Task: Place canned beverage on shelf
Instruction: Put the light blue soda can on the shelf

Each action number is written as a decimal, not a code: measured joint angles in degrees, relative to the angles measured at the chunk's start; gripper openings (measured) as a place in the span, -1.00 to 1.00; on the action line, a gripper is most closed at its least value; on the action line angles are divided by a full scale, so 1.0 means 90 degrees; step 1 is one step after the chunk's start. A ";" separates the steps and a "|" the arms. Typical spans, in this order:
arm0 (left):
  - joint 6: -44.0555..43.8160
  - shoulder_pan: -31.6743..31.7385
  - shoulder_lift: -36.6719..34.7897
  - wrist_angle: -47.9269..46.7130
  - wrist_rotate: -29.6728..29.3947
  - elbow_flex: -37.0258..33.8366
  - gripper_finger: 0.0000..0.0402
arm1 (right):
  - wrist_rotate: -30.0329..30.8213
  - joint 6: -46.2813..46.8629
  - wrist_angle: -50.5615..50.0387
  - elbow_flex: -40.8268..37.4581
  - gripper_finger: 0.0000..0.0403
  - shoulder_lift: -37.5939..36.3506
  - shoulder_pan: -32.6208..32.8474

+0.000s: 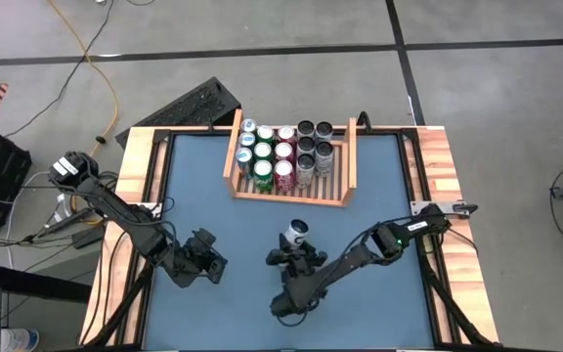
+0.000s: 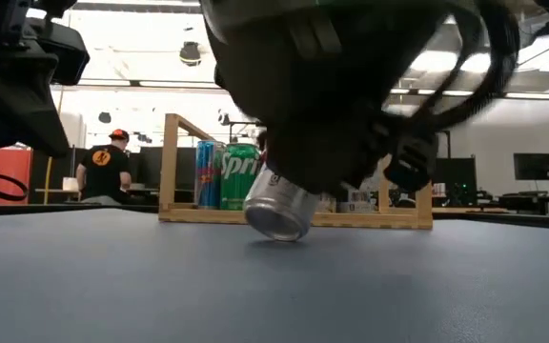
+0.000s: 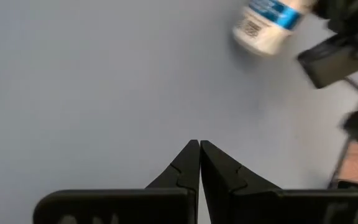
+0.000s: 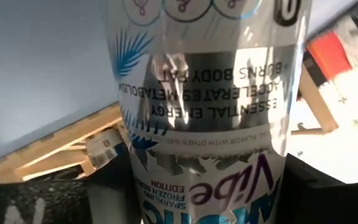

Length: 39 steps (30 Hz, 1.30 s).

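A white canned beverage (image 1: 296, 233) with blue print sits tilted in my right gripper (image 1: 295, 252), near the middle of the blue mat and in front of the shelf (image 1: 291, 195). The can fills the right wrist view (image 4: 197, 124) and shows in the low view (image 2: 279, 205). The shelf is a light wooden rack at the far middle that holds several upright cans (image 1: 283, 152) in rows. My left gripper (image 3: 199, 149) is shut on nothing above the mat at the near left (image 1: 208, 264). My right gripper pinches the can's side wall (image 4: 166, 199) between its two fingers (image 4: 107, 199), one on each side, lying across the can. It comes from the table's near side, slanting a little downward. The can is tilted, one end (image 2: 274, 221) low and toward the near edge. I cannot tell whether that end touches the mat.
The mat (image 1: 194, 196) lies bare on either side of the shelf and in front of it. Wooden borders (image 1: 448, 176) frame the table. Beyond the table a person (image 2: 103, 167) stands in the room. The shelf's right rows (image 1: 332, 181) have free room near its front board.
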 joint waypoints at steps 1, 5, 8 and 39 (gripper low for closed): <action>0.0026 0.0000 0.0000 0.0111 -0.0037 0.0000 -1.00 | 0.0166 0.0159 0.0028 -0.0092 0.15 0.0000 0.0025; 0.0455 0.0053 0.0000 0.0914 -0.0240 0.0000 -1.00 | 0.0436 0.1115 0.0115 -0.0403 0.15 0.0000 0.0108; 0.1132 0.0209 0.0000 0.1747 -0.0293 0.0000 -1.00 | 0.0557 0.1314 0.0349 -0.0631 0.15 -0.0009 0.0171; 0.3366 0.2059 -0.0002 0.3653 0.0568 0.0002 -1.00 | -0.0479 0.0588 0.1534 -0.0750 0.89 -0.0028 -0.0188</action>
